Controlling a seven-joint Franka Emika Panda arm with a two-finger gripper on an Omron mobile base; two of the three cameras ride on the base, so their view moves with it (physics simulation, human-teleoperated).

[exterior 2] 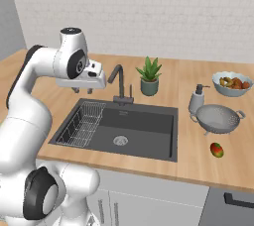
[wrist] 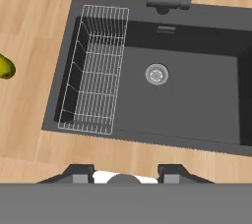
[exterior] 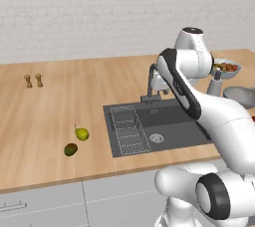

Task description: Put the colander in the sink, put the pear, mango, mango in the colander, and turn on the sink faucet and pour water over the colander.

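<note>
Landmark: the sink [exterior 2: 144, 133], a dark recessed basin in the wooden counter [exterior: 50, 116]; all places given relative to it.

Left of the sink:
- Two small wooden shakers [exterior: 33, 80], far left and toward the wall, upright, just beside each other.
- Pear [exterior: 81, 133], yellow-green, on the counter near the sink's left edge; its tip shows at the left margin of the hand view [wrist: 6, 67].
- Dark green-brown oval fruit [exterior: 70, 149], just beside the pear, on the side nearer the counter's front edge.

At the sink:
- Wire rack [wrist: 96, 70], seated in the left part of the basin.
- Round silver drain [wrist: 157, 74], mid-basin floor.
- Sink faucet [exterior 2: 119, 84], dark, at the back rim, neck bent over the basin.
- Arm: rises from the base in front of the sink, elbow raised high, forearm reaching over the basin's left half, hand level and pointing down.
- Gripper [exterior 2: 82, 90], hanging above the rack end of the basin; fingers spread wide open, nothing between them.

Right of the sink:
- Potted plant [exterior 2: 149, 76], behind the back right corner.
- Soap dispenser [exterior 2: 197, 99], near the right rim.
- Colander [exterior 2: 217, 118], light grey, on the counter just beside the dispenser.
- Mango [exterior 2: 216, 149], red-green, in front of the colander.
- Pale fruit bowl [exterior 2: 230, 83], behind the colander.
</note>
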